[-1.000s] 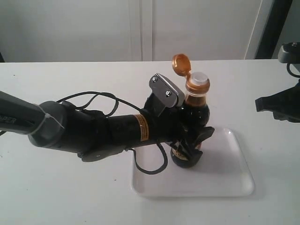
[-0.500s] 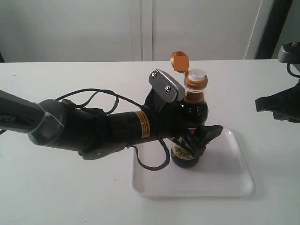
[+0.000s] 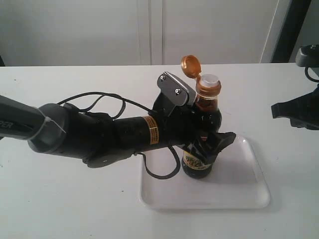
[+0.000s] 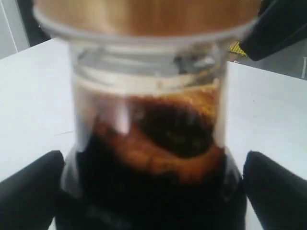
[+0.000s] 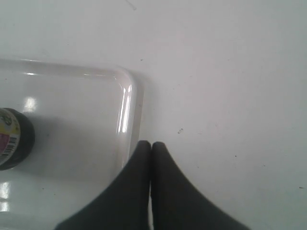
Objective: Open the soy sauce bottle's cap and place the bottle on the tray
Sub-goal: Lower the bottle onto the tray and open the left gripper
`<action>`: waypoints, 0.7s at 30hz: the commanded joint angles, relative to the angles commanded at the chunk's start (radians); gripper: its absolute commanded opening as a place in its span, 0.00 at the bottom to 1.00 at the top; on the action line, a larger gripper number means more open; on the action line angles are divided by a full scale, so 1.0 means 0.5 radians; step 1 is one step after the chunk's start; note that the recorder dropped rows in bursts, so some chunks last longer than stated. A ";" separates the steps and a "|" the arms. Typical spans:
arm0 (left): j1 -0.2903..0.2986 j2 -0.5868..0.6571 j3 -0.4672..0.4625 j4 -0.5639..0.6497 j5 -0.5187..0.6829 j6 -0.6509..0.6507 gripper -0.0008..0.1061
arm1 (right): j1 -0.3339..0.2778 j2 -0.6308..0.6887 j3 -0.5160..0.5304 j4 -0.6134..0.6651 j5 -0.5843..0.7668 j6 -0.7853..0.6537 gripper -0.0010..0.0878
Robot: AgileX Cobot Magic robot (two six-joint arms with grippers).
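Observation:
The soy sauce bottle (image 3: 198,160) stands upright on the white tray (image 3: 239,189), left of its middle. Its golden-brown cap (image 3: 191,64) is flipped up and back, baring the white spout (image 3: 210,79). My left gripper (image 3: 214,144) is open, its jaws straddling the bottle's body; one finger (image 3: 227,139) shows on the right, slightly off the glass. The left wrist view is filled by the bottle (image 4: 153,143), with a black finger (image 4: 29,191) on each side. My right gripper (image 3: 294,112) hovers far right, shut and empty (image 5: 151,146), over the table beside the tray.
The left arm (image 3: 99,137) and its looping cable (image 3: 159,177) lie across the white table (image 3: 60,209) and over the tray's left edge. A white wall stands behind. The bottle's base (image 5: 12,139) shows at the right wrist view's edge.
The bottle stayed upright on the tray. The left gripper's visible finger spread outward from the glass. The right arm stayed still.

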 joint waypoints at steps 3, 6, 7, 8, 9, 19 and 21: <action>0.000 -0.058 0.000 0.000 0.027 0.000 0.99 | 0.000 0.000 0.000 0.005 0.000 0.000 0.01; 0.000 -0.105 0.000 -0.060 0.048 0.000 0.99 | 0.000 0.000 0.000 0.009 0.000 0.000 0.01; 0.000 -0.116 0.000 -0.090 0.052 0.000 0.99 | 0.000 0.000 0.000 0.009 0.000 0.000 0.01; 0.000 -0.126 0.000 -0.121 0.066 0.000 0.99 | 0.000 0.000 0.000 0.009 0.000 0.000 0.01; 0.000 -0.135 0.000 -0.148 0.080 0.000 0.99 | 0.000 0.000 0.000 0.009 0.000 0.000 0.01; 0.000 -0.246 0.000 -0.265 0.084 0.018 0.99 | 0.000 0.000 0.000 0.009 0.000 0.000 0.01; 0.000 -0.265 0.000 -0.299 0.084 0.042 0.99 | 0.000 0.000 0.000 0.014 0.000 0.000 0.01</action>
